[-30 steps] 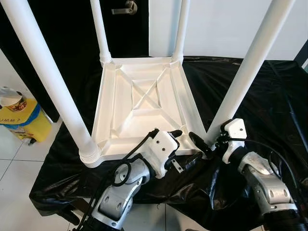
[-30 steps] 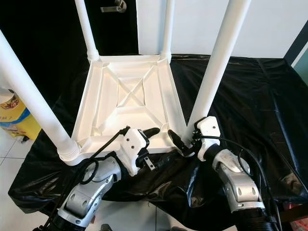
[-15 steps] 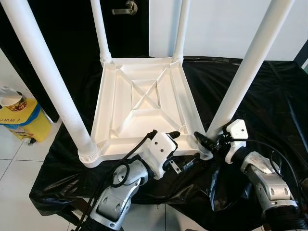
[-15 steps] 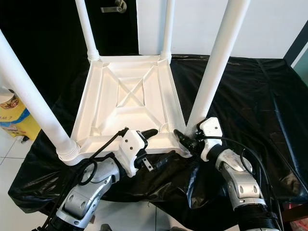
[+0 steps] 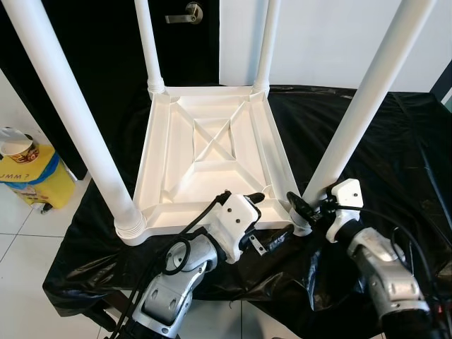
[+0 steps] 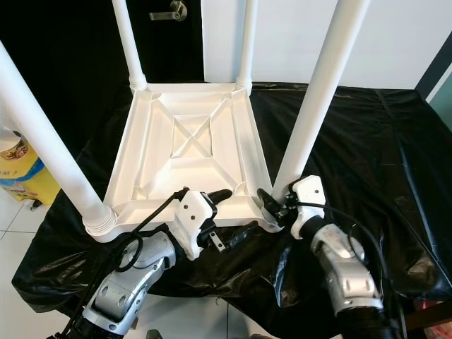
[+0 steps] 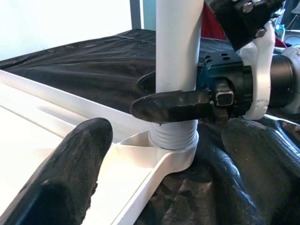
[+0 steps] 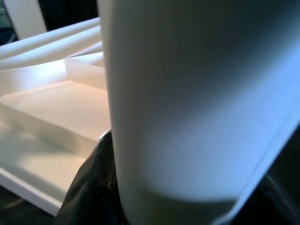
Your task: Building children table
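- Upturned white plastic table [image 5: 212,152], ribbed underside up, lies on glossy black sheeting [image 5: 395,148]; 4 round legs rise.
- Left hand [image 5: 263,215] hovers spread wide at its near edge.
- Right hand [image 7: 161,96] clasps the near-right leg [image 5: 360,106] above its threaded base.

Bright, even daylight across both eye views — sharp throughout, no motion blur. Glossy sheen in soft streaks on the black plastic sheet [image 5: 381,134], white table underside [image 5: 212,152] nearly blown out in places. Slight bowing of the legs toward the frame edges (wide lens). Deep black around the door [image 5: 106,42], detail lost there. Left wrist view crisp in the middle, near finger [image 7: 70,173] a soft blur. Right wrist view dimmer — table leg [image 8: 197,103] far too close, out of focus, bluish shading down one side.
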Controlling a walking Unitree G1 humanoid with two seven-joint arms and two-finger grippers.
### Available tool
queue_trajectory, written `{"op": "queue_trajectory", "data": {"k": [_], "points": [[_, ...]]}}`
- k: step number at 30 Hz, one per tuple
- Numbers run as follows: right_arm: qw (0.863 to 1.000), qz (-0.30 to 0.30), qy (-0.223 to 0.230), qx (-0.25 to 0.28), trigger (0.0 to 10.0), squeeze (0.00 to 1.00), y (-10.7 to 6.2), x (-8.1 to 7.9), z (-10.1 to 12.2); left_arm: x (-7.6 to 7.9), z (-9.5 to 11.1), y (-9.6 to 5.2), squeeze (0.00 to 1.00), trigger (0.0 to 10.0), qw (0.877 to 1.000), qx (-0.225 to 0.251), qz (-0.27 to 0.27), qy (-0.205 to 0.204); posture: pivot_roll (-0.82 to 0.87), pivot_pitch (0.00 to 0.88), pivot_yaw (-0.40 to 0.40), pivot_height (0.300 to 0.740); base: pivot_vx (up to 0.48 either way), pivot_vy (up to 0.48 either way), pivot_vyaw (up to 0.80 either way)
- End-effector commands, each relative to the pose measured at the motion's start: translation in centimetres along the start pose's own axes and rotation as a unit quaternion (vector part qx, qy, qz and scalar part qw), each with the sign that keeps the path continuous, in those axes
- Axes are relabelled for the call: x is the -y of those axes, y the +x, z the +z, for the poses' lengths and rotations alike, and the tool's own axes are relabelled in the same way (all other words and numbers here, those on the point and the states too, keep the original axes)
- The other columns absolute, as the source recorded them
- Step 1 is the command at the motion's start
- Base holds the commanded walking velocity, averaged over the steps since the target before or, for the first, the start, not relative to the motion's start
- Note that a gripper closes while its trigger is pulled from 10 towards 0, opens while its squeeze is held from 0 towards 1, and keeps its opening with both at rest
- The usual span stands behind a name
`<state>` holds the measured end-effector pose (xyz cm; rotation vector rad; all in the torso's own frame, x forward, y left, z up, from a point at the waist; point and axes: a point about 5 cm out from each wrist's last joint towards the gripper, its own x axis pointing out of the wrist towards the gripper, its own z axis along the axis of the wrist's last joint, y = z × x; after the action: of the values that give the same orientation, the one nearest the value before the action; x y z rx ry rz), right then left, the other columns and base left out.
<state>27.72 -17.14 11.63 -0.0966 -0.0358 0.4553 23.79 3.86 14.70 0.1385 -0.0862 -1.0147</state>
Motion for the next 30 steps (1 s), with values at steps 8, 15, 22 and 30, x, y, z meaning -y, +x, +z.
{"op": "queue_trajectory", "data": {"k": [8, 15, 22, 30], "points": [[0.989, -0.14, 0.027, -0.049, 10.0, 0.0, -0.3, -1.0, -1.7, 0.3, -0.2, 0.0, 0.0, 10.0, 1.0, -0.007, 0.011, 0.0, 0.01, 0.018, -0.058, 0.74, 0.0, 0.0, 0.0], [0.973, -0.221, 0.047, -0.052, 10.0, 0.0, -0.2, -2.3, -1.6, 0.3, -0.2, 0.0, 0.0, 10.0, 1.0, -0.007, 0.012, -0.001, 0.01, 0.021, -0.063, 0.74, 0.0, 0.0, 0.0], [0.968, -0.238, 0.054, -0.05, 10.0, 0.0, 0.0, -2.9, -1.2, 0.3, -0.2, 0.1, 0.0, 10.0, 1.0, -0.007, 0.012, -0.002, 0.0, 0.027, -0.063, 0.74, 0.0, 0.0, 0.0], [0.968, -0.241, 0.049, -0.047, 10.0, 0.0, 0.0, -3.1, -0.8, 0.3, -0.2, 0.1, 0.0, 10.0, 1.0, -0.007, 0.012, -0.004, 0.0, 0.035, -0.061, 0.74, 0.0, 0.0, 0.0]]}}
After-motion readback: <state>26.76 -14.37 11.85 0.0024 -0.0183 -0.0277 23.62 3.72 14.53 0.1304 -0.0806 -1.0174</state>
